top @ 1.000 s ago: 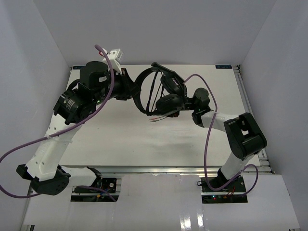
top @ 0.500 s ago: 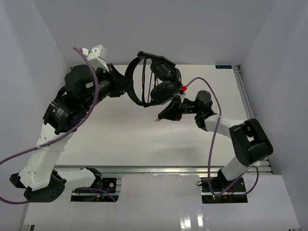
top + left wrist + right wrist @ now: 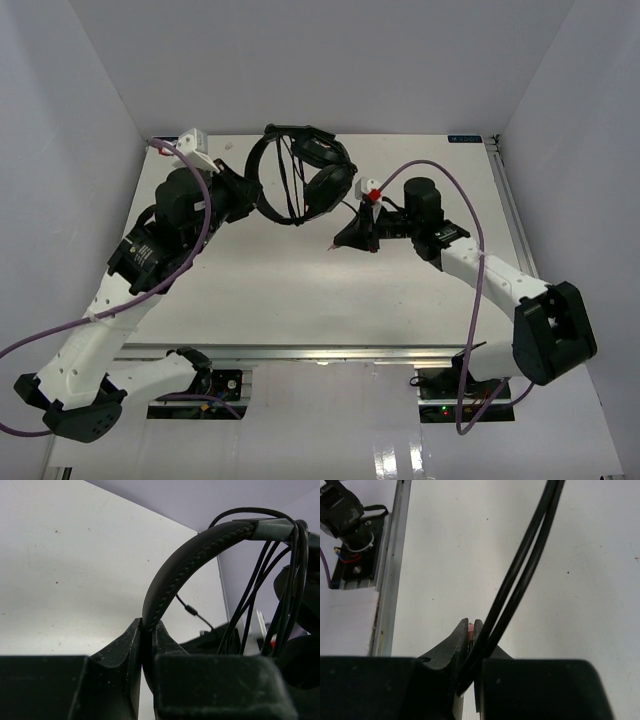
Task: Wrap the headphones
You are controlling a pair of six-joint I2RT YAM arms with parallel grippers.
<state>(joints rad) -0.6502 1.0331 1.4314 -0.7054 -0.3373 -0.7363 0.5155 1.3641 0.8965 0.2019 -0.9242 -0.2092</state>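
Two arms, top view: you see both reaching inward over the white table (image 3: 300, 300), with the headphones (image 3: 300, 180) held between them toward the far side.
Left gripper, top view: the left gripper (image 3: 243, 192) is clamped on the left side of the headband (image 3: 258, 172); the ear cups (image 3: 328, 183) sit to the right of it.
Cord, top view: several strands of the cord (image 3: 290, 190) cross the headband arch, and one thin run leads down toward the right gripper (image 3: 343, 240).
Right gripper, top view: its jaws are drawn together just nearer than the ear cups (what they pinch is too small for you to tell here).
Left gripper, left wrist view: the fingers (image 3: 125, 650) are pressed onto the stitched headband (image 3: 200, 545), which rises from between them and arches to the right.
Cord, left wrist view: strands (image 3: 260, 595) hang from the top of the arch, beside one ear cup (image 3: 300, 590) at the right edge.
Right gripper, right wrist view: the jaws are pinched on two strands of cord (image 3: 520, 570) that run up to the top right; a small pinkish piece (image 3: 471, 628) shows between the fingertips.
Background, right wrist view: you see the table (image 3: 570, 605) below and a metal rail (image 3: 390, 565) at the left.
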